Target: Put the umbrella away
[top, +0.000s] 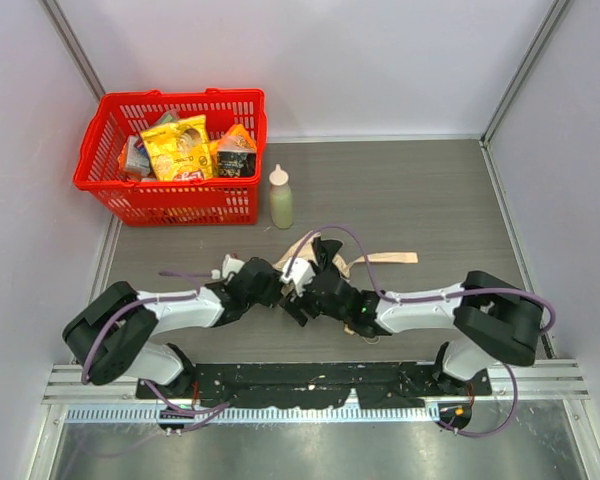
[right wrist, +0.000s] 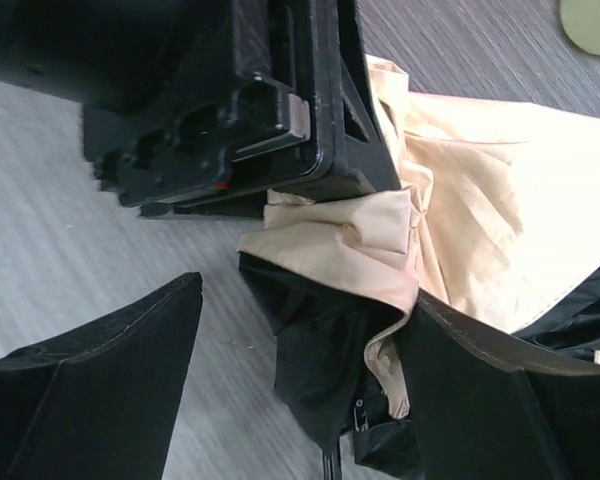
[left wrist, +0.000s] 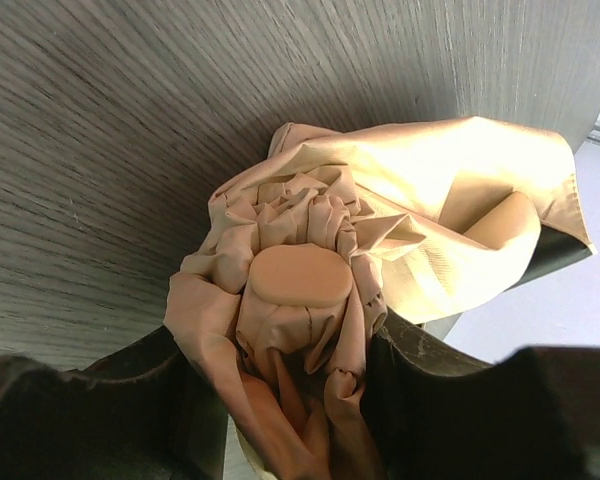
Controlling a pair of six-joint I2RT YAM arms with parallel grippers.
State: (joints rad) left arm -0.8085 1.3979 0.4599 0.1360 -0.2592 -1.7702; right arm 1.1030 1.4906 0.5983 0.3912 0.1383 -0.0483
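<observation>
The left gripper (left wrist: 292,395) is pinching the bunched cream umbrella (left wrist: 420,190), which is lying on the grey table (top: 420,190) between both arms. The right gripper (right wrist: 290,392) is opening wide, one finger touching its fabric. Writing on the snack packets (top: 177,146) is too small to read.

Left arm (top: 175,308) and right arm (top: 425,305): white shells are seen on the long links, black housings at the joints. Purple cables (top: 342,229) are looped along each arm, behind the fingers (right wrist: 110,390). Fingers are recorded as matte black, broad, wedge-shaped plates with thin pale-scuffed edges.
</observation>
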